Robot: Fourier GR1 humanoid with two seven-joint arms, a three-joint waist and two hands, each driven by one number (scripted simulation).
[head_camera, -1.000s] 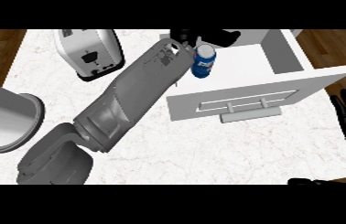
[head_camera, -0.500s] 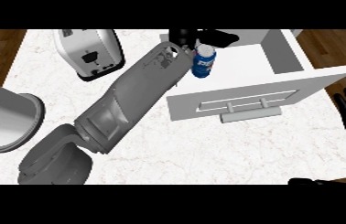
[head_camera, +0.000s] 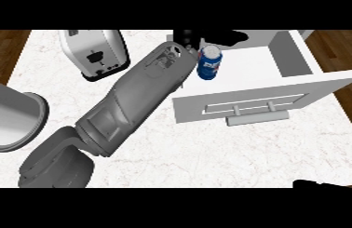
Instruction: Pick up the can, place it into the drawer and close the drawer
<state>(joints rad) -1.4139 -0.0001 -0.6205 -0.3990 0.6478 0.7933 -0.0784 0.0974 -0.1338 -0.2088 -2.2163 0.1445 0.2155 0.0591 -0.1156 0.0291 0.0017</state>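
Your left hand (head_camera: 206, 36) sits just above the can (head_camera: 209, 63); can't tell if its fingers grip. Can stands upright inside the open drawer (head_camera: 295, 59), at its left side. Right hand (head_camera: 321, 184): barely visible, bottom right.
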